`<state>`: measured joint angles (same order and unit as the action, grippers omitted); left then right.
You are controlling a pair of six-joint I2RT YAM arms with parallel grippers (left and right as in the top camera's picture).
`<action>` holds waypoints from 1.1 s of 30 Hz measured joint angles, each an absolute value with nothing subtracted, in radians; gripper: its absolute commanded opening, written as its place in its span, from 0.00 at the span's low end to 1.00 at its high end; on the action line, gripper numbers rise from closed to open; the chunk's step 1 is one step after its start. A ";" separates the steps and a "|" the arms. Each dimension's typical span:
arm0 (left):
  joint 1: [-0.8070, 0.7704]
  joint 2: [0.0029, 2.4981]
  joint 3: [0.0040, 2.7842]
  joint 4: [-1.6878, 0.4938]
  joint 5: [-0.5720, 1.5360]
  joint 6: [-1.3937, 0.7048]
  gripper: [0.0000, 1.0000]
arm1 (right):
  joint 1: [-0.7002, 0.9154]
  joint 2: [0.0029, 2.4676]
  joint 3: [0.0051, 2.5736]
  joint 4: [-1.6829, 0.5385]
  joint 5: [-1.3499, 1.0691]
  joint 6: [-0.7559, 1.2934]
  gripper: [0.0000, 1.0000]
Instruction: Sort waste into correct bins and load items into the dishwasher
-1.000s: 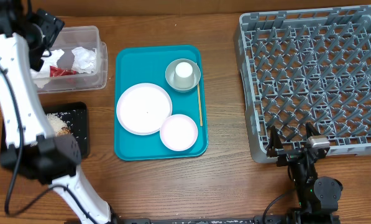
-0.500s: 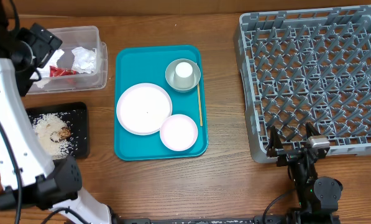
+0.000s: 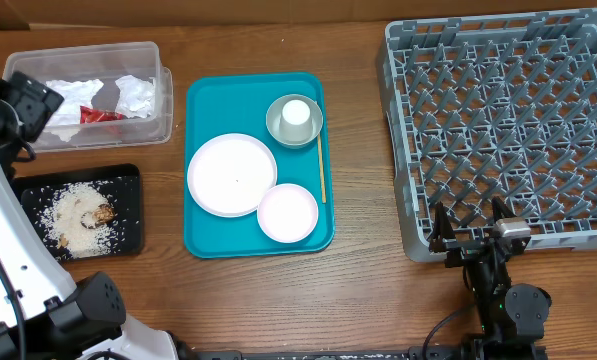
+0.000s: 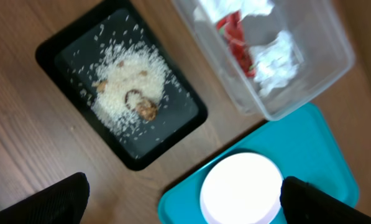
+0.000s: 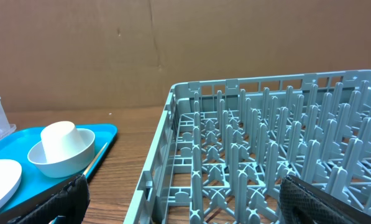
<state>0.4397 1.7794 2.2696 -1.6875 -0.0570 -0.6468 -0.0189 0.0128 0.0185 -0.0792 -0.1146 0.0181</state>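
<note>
Left tool (image 4: 185,186) spread; napkins (image 3: 136,93) in clear tub (image 3: 164,100), rice (image 3: 73,212) in black tray (image 3: 128,185).

Left hand (image 4: 184,202) and right hand (image 5: 185,202) both spread wide, holding nothing.

I count two plates: one large plate (image 3: 231,175), one smaller plate (image 3: 288,213). One bowl (image 3: 275,124), one cup (image 3: 296,116), one thin wooden stick (image 3: 322,170), one teal tray (image 3: 203,100). Two bins: one clear tub (image 3: 165,90), one black tray (image 3: 131,176). One dish rack (image 3: 508,120). One red scrap (image 3: 103,115). Two napkin wads.
</note>
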 measured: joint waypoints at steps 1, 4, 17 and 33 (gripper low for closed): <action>0.440 1.779 2.248 -1.687 -0.057 -0.647 1.00 | -0.019 0.013 0.019 -0.079 -0.115 0.018 1.00; 0.440 1.780 2.191 -1.687 -0.057 -0.647 1.00 | -0.019 0.013 0.019 -0.079 -0.115 0.019 1.00; 0.440 1.781 2.141 -1.679 -0.057 -0.647 1.00 | -0.019 0.013 0.019 -0.029 -0.129 0.035 1.00; 0.440 1.781 2.141 -1.676 -0.057 -0.647 1.00 | -0.019 0.012 0.019 0.533 -0.731 1.017 1.00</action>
